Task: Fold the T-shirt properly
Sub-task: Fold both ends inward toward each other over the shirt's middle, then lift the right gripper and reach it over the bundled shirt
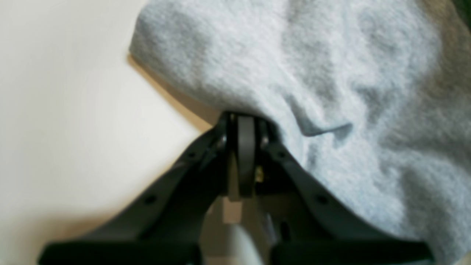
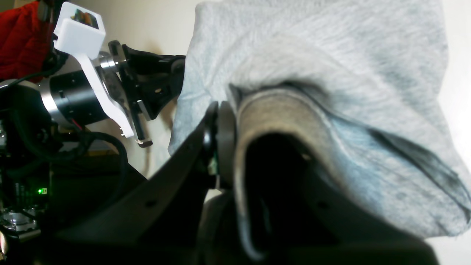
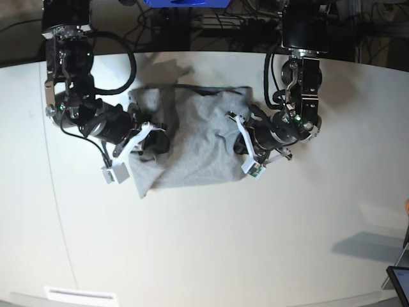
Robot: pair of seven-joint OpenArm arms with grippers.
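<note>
The heather-grey T-shirt (image 3: pixel 195 137) lies bunched and partly folded on the white table (image 3: pixel 211 243), plain side up. My left gripper (image 3: pixel 238 137) is at its right edge. In the left wrist view the left gripper (image 1: pixel 244 119) is shut, pinching the edge of the T-shirt (image 1: pixel 312 73). My right gripper (image 3: pixel 156 142) is at the shirt's left edge. In the right wrist view the right gripper (image 2: pixel 220 121) is shut on a hem of the T-shirt (image 2: pixel 331 55), which drapes over one finger. The left gripper (image 2: pixel 167 79) shows there too, at the cloth's far edge.
A red cloth (image 2: pixel 20 36) lies behind the left arm in the right wrist view. Cables and a blue object (image 3: pixel 185 3) sit beyond the table's back edge. A dark screen corner (image 3: pixel 399 281) is at the lower right, and a white label (image 3: pixel 80 295) is at the front edge.
</note>
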